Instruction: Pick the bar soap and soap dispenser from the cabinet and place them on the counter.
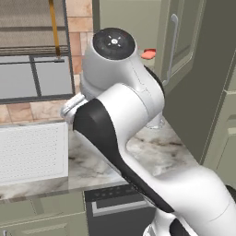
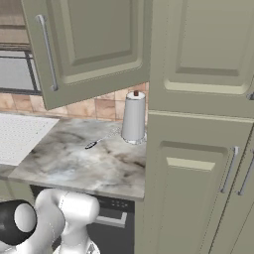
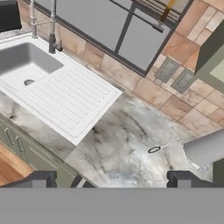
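The coral-pink bar soap lies on the shelf inside the sage-green cabinet, whose door with its silver bar handle stands open. The soap dispenser is out of view. The marble-veined counter stretches below the cabinet. In the hand view my gripper hangs open above the counter, with nothing between its fingertips. My bent arm fills the middle of the left base view and hides part of the cabinet's inside.
A white paper-towel roll stands on the counter by the tall cupboard front. A small dark ring lies near it. The white perforated drainboard, sink and faucet are to the left.
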